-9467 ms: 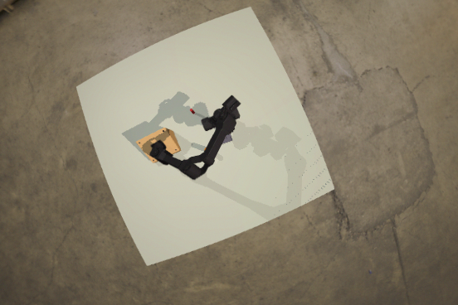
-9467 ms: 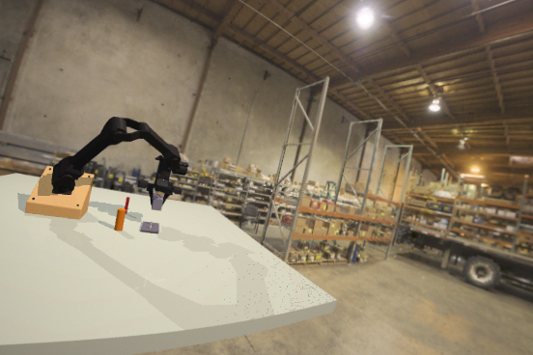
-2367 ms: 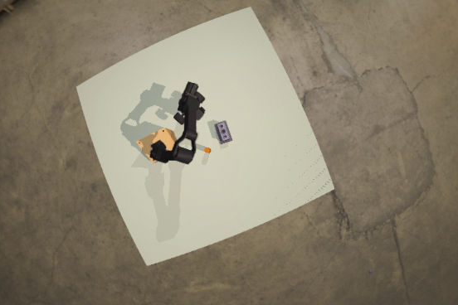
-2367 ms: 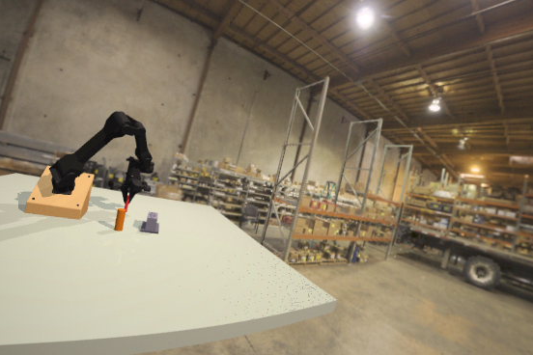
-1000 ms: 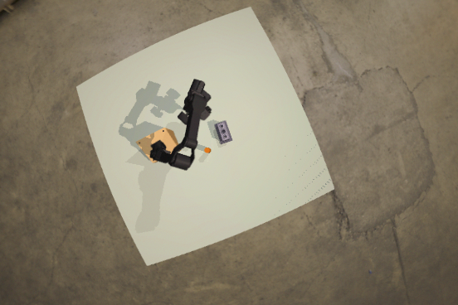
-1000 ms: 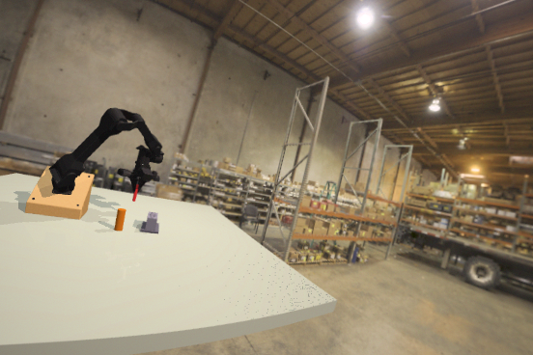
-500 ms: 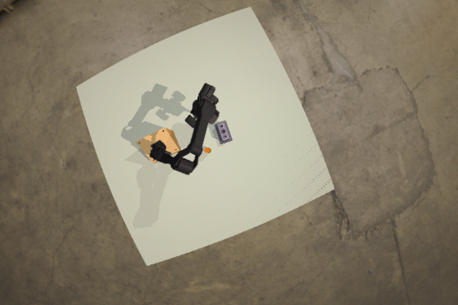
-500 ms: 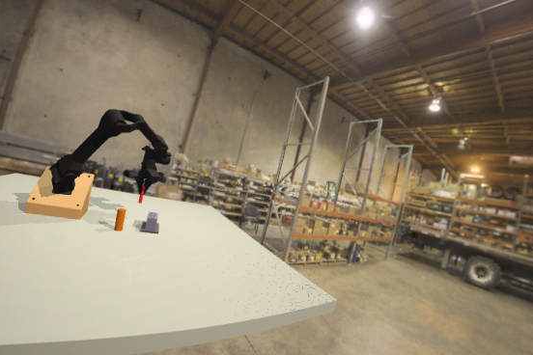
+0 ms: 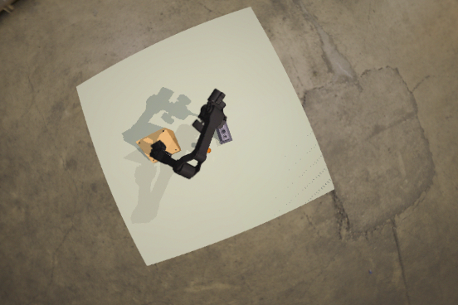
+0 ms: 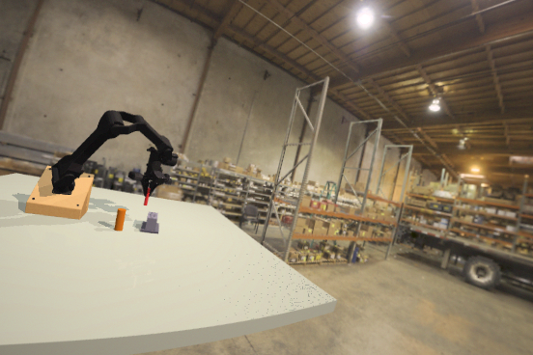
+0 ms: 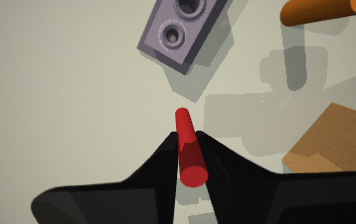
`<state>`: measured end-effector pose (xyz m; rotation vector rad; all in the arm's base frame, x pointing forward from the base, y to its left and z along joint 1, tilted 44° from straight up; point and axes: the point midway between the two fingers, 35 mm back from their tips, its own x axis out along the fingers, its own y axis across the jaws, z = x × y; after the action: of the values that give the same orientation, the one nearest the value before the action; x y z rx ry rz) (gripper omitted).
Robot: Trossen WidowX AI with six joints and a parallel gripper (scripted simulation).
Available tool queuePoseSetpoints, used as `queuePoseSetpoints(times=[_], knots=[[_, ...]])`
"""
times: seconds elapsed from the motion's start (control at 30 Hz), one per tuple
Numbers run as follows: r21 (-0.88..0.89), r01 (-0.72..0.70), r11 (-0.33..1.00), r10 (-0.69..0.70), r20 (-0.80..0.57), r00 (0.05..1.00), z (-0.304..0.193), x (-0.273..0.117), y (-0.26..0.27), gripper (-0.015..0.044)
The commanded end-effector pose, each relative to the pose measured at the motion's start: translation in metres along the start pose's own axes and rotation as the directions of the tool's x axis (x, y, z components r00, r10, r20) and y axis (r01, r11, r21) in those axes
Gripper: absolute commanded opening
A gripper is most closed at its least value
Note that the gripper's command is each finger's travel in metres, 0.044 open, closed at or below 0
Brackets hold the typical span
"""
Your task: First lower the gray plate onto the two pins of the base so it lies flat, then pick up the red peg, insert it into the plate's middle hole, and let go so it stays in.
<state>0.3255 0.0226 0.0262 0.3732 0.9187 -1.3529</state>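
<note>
Progress: the gray plate point(image 9: 227, 133) point(image 10: 152, 224) point(image 11: 189, 38) appears to be down on its base already, judging by how level it looks; first half taken as done. Second half is part-way. The pincer point(image 9: 211, 120) point(image 10: 147, 192) point(image 11: 186, 136) is clamped on the red peg point(image 10: 147, 199) point(image 11: 192, 160), which sticks out below the fingertips, above the table point(image 9: 255, 186) point(image 10: 127, 289) point(image 11: 75, 100). Peg not inserted. Remaining: bring it over the larger, middle hole point(image 9: 223, 131) point(image 11: 190, 4), line it up, lower it, release. The plate is below the pincer and, in the wrist view, ahead of the fingertips, so some travel across still seems needed. An orange cylinder point(image 9: 208, 150) point(image 10: 120, 219) point(image 11: 317, 12) stands lower than the pincer, off to one side (not named in the task; worth keeping clear of). The arm's tan mount point(image 9: 169, 141) point(image 10: 62, 208) point(image 11: 330, 145) is farther off from the pincer than the plate is. Poorly resolved: from above, the arm covers the peg, the fingertips and one end of the plate. The wrist view cuts off the plate's far end, and the larger hole runs to the frame edge. Pins not identifiable; the seam between plate and base cannot be made out, so full seating is unconfirmed.
</note>
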Motion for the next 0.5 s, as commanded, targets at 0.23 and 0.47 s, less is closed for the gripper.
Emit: queuePoseSetpoints(times=[0.23, 0.47], knots=[[0.004, -0.006, 1.0, 0.006, 0.011, 1.0, 0.034, -0.002, 0.002, 0.0], [0.006, -0.004, 1.0, 0.003, 0.018, 1.0, 0.056, -0.002, 0.0, 0.0]])
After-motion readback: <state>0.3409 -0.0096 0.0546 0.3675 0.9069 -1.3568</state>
